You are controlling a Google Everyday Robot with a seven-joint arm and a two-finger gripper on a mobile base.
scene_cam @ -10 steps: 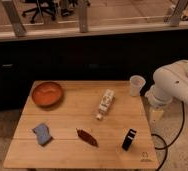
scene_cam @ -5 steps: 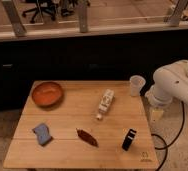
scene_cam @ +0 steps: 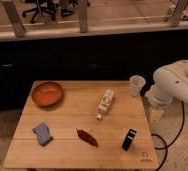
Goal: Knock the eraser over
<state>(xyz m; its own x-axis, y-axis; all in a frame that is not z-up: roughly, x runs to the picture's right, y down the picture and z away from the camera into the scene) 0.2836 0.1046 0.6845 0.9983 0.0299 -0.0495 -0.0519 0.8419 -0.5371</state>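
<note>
**Black eraser upright, knock not yet landed**

Wooden worktop (scene_cam: 82, 117), and the eraser (scene_cam: 129, 139) stands on end near its front right corner, leaning a touch, with nothing touching it. By the look of it, 0 of the job is done: the whole tip-over is to come. The pincer (scene_cam: 157, 114) hangs just off the worktop's right edge, below the white arm (scene_cam: 174, 85) and apart from the eraser. Open or closed? Cannot tell. Room looks good: bare wood lies between that edge and the eraser, the cup (scene_cam: 136, 85) sits at the back corner, and the white bottle (scene_cam: 105, 105) lies mid-worktop. Both edges are near, so a hard sweep could send the eraser off.
</note>
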